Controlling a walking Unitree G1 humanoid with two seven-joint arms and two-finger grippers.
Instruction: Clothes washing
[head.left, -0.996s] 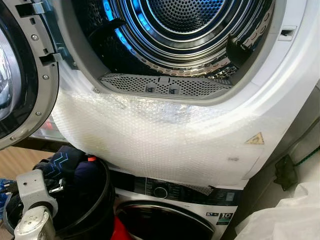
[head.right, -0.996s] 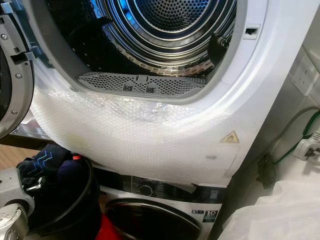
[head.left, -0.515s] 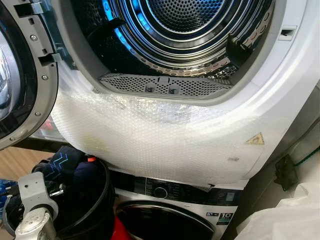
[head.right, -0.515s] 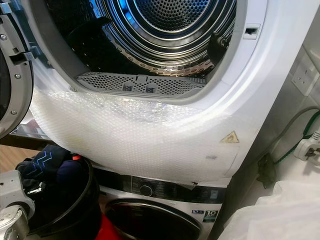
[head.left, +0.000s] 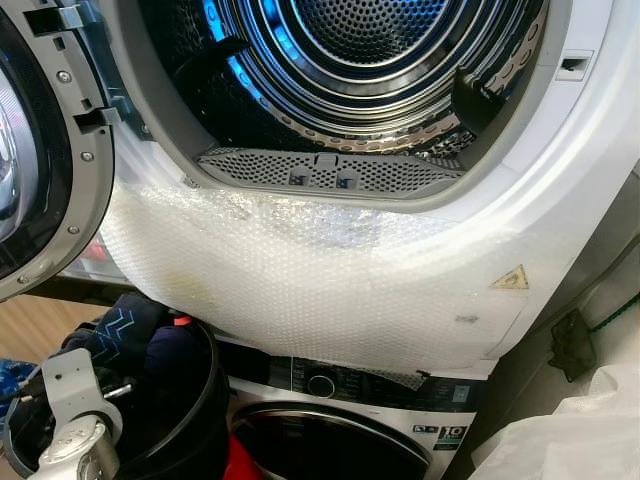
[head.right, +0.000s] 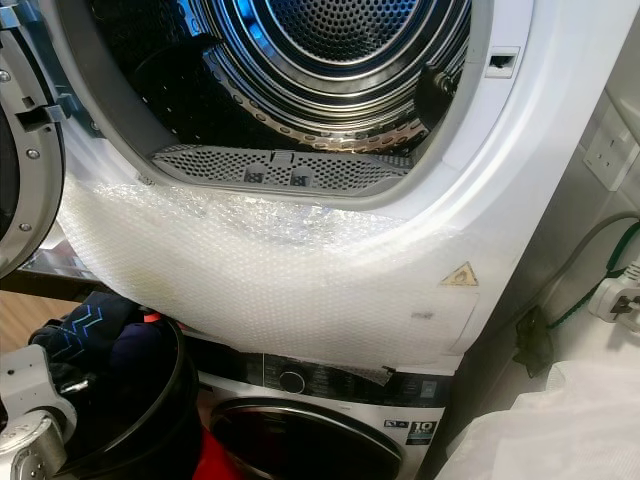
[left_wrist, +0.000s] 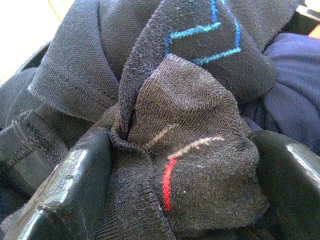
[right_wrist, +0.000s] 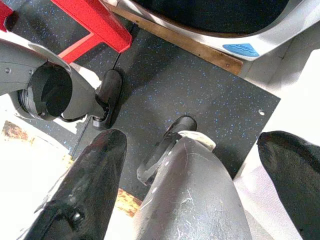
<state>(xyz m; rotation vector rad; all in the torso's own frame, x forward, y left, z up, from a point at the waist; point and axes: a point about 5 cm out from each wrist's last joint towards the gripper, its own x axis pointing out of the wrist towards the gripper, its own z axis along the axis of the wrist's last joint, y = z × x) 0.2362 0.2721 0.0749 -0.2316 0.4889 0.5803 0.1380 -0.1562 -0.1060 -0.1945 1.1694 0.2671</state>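
A black laundry basket (head.left: 203, 395) stands on the floor at the lower left, holding dark clothes (head.left: 128, 325), one with a blue zigzag line. My left arm (head.left: 75, 400) reaches down into it. In the left wrist view my left gripper (left_wrist: 180, 145) is open, its fingers (left_wrist: 75, 175) pressed into the pile on either side of a bunched dark sock with a red stripe (left_wrist: 190, 170). Above, the dryer drum (head.left: 370, 60) stands open and lit blue, with no clothes seen inside. My right gripper (right_wrist: 192, 140) hangs idle and open above the dark floor.
The dryer's round door (head.left: 40, 150) is swung open to the left, above the basket. Bubble wrap (head.left: 300, 270) covers the dryer's front below the opening. A washer (head.left: 330, 430) sits under the dryer. White plastic (head.left: 570, 430) lies at the lower right, and a red frame (right_wrist: 95, 22) stands on the floor.
My left arm has sunk lower into the basket. The dryer and the basket have stayed where they were.
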